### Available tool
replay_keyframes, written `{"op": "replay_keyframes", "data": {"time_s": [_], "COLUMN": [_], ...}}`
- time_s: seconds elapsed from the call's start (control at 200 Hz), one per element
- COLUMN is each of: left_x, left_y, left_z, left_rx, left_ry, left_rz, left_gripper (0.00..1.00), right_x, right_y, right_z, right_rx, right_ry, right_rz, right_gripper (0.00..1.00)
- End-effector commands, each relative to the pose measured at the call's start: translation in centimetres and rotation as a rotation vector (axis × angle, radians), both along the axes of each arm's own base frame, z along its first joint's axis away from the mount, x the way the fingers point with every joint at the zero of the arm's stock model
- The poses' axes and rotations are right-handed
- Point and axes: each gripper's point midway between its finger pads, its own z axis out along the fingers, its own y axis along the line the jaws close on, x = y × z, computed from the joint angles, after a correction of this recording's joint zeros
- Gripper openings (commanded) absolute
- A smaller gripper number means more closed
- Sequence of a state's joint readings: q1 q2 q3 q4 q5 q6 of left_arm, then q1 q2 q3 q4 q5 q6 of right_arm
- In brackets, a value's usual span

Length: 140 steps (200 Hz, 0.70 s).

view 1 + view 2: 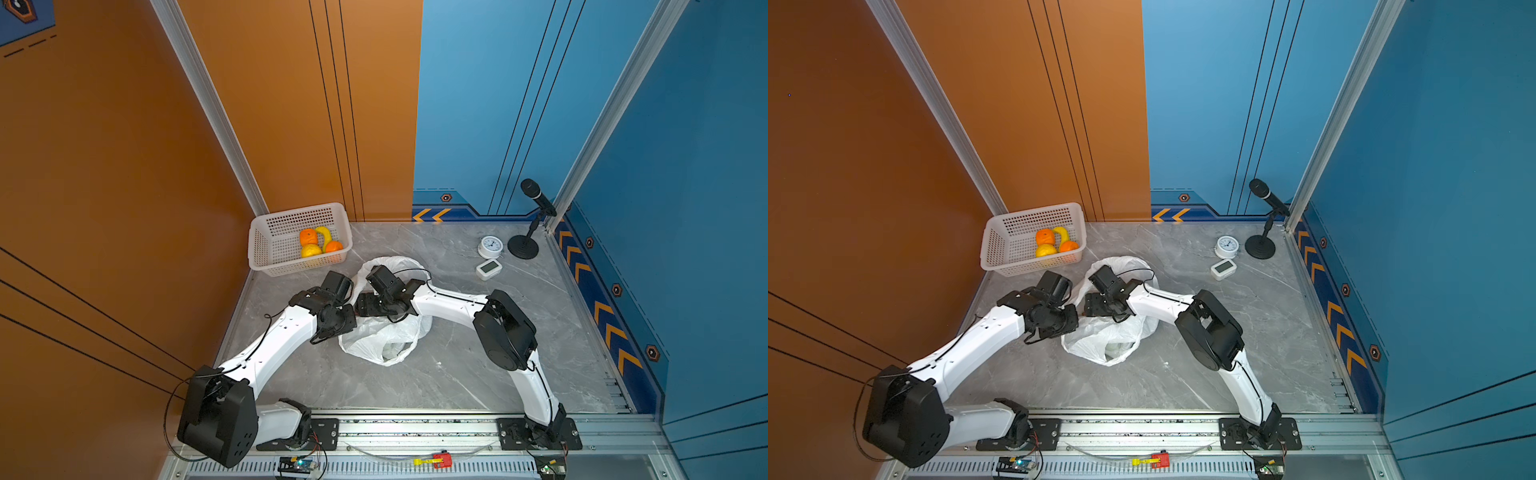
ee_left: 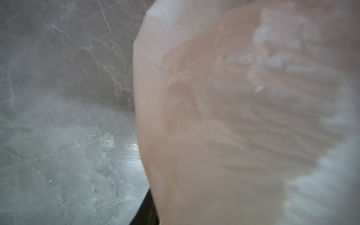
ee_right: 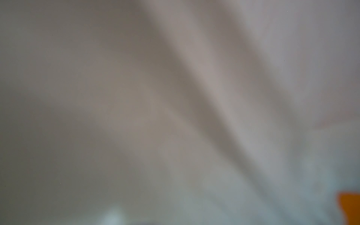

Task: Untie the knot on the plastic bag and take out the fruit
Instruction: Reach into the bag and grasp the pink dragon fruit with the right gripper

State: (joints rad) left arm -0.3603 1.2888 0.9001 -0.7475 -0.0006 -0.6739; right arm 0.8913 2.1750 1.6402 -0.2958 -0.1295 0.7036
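Meeting at the left side of the bag [image 1: 380,338], the left gripper [image 1: 350,321] and the right gripper [image 1: 365,305] come nose to nose, each from its own side. I judge this is how the thin film gets drawn apart or its mouth held wide. The right gripper is spread wide and the left is mostly shut; whether the left is pinching film I cannot tell. In both top views the tips are lost against the black wrists, and the right wrist view is filled, and the left mostly filled, with blurred white plastic close to the lens.

The bag lies slumped mid-worktop [image 1: 457,365], with a loop of its rim raised on the far side behind the right wrist. No knot shows, so it is either undone or hidden under the grippers. A pale round shape [image 1: 390,351] shows through the near end, likely something left inside. Some fruit [image 1: 308,237] lies with a banana [image 1: 325,233] in the basket [image 1: 291,212] at the far left corner.

The basket's near rim sits just beside the left wrist, so a carry there looks short but tight. Near and right of the bag the worktop is bare. The clock [image 1: 491,245], a small display [image 1: 488,268] and the mic [image 1: 537,198] stand well apart, far right.
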Motion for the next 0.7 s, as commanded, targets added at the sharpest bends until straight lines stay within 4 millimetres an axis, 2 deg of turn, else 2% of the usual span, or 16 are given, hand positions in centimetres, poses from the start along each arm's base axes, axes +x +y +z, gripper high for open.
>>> {"op": "replay_keyframes", "data": {"time_s": [0.0,0.105,0.12,0.461,0.696], "left_x": [1.0,1.1,1.1,1.4,2.4], "left_y": [0.5,0.5,0.5,0.7,0.3], "left_z": [0.8,0.8,0.8,1.3,2.5], "left_rx": [0.021,0.018,0.019,0.021,0.001], "left_ry": [-0.028,-0.029,-0.028,-0.044,-0.071], "left_rz": [0.001,-0.003,-0.003,0.007,0.015], "left_gripper": [0.26,0.26,0.26,0.26,0.29], "right_x": [0.0,-0.2,-0.2,-0.7,-2.5], "right_y": [-0.8,-1.1,-1.2,-2.5,-3.3], "right_z": [2.7,2.8,4.3,7.7,8.3], "right_rx": [0.024,0.023,0.044,0.060,0.077], "right_ry": [-0.048,-0.049,-0.068,-0.136,-0.154], "right_rz": [-0.002,0.000,-0.002,0.019,0.086], "right_gripper": [0.70,0.65,0.65,0.61,0.60]}}
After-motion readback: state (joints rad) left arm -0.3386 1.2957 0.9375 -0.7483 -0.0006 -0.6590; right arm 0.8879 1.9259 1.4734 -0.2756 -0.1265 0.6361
